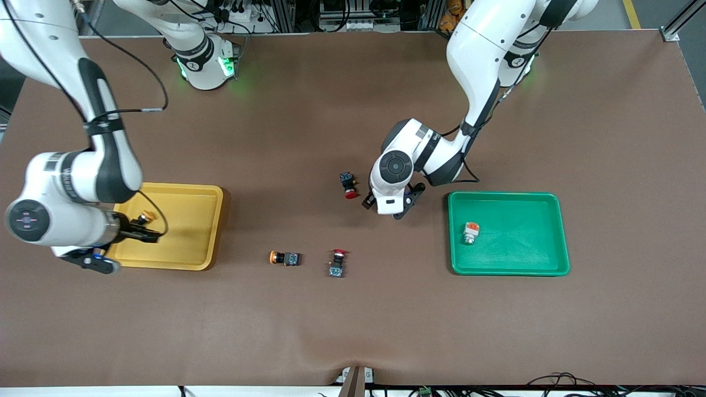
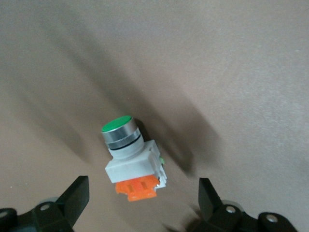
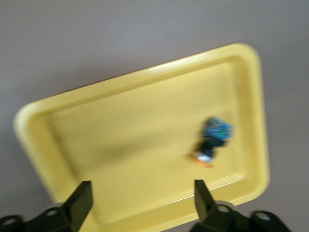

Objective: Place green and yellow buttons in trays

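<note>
My left gripper (image 1: 389, 209) is open, low over the table between a red button and the green tray (image 1: 513, 259). In the left wrist view its fingers (image 2: 77, 193) straddle a green-capped button (image 2: 130, 157) with a white body and an orange block, lying on the table; the front view hides it under the hand. Another green button (image 1: 470, 232) lies in the green tray. My right gripper (image 1: 124, 251) is open and empty over the yellow tray (image 1: 187, 242), whose floor (image 3: 125, 130) holds a yellow button (image 1: 145, 216) (image 3: 212, 140). A second yellow button (image 1: 284, 258) lies on the table.
Two red-capped black switches lie on the table: one (image 1: 348, 184) beside my left hand toward the right arm's end, one (image 1: 337, 262) nearer the front camera, beside the loose yellow button. The brown mat has open room around both trays.
</note>
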Motion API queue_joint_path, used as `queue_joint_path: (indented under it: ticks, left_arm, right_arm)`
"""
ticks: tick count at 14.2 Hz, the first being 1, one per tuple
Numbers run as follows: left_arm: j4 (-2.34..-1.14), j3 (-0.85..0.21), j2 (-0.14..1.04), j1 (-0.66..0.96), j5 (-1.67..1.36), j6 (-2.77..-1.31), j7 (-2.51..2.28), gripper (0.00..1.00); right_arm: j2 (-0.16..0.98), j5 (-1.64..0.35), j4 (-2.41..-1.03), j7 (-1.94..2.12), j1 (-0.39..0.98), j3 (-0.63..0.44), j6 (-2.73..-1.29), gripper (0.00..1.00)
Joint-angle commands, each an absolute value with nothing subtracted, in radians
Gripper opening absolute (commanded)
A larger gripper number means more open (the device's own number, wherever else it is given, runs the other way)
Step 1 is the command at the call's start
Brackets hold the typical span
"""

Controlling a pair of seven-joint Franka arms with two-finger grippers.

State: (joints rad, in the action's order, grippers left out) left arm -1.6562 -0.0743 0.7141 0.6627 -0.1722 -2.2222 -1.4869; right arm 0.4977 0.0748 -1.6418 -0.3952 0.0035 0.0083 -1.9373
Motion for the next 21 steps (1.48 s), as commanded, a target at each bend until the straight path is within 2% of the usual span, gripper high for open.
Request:
queue_joint_path:
  ticks: [1, 2, 3, 6, 7, 10, 15, 18, 21]
  left_arm:
    - [-1.686, -0.061, 0.704, 0.672, -0.149, -2.227, -1.503, 1.00]
    - [-1.693, -0.061, 0.704, 0.672, -0.132, -2.227, -1.505, 1.00]
    - [-1.694, -0.063, 0.707, 0.670, -0.114, -2.227, -1.505, 0.84]
    - [-1.692, -0.063, 0.704, 0.670, -0.080, -2.227, -1.506, 0.13]
    - [-1.687, -0.064, 0.700, 0.664, -0.077, -2.226, -1.503, 0.00]
    - [-1.678, -0.063, 0.673, 0.638, -0.075, -2.185, -1.468, 0.00]
    - [-1.677, -0.060, 0.562, 0.520, -0.074, -2.005, -1.219, 0.00]
    - [-1.677, -0.061, 0.494, 0.436, -0.005, -1.896, -1.048, 0.00]
    - [-1.680, -0.063, 0.460, 0.344, 0.037, -1.855, -0.875, 0.00]
  right_arm:
    - [0.482, -0.007, -1.637, -0.545, 0.070, 0.006, -1.934, 1.00]
    - [0.486, -0.061, -1.623, -0.604, 0.086, 0.006, -1.939, 1.00]
    - [0.500, -0.128, -1.611, -0.667, 0.098, 0.005, -1.960, 1.00]
    - [0.532, -0.196, -1.609, -0.840, 0.156, 0.005, -2.063, 1.00]
    - [0.546, -0.190, -1.609, -0.909, 0.182, 0.003, -2.095, 1.00]
    - [0.598, -0.183, -1.589, -1.150, 0.270, 0.003, -2.203, 1.00]
    - [0.730, -0.129, -1.450, -1.509, 0.399, -0.005, -2.206, 1.00]
    - [0.776, -0.065, -1.427, -1.702, 0.440, -0.003, -2.206, 1.00]
    - [0.816, -0.063, -1.396, -1.787, 0.449, -0.005, -2.210, 1.00]
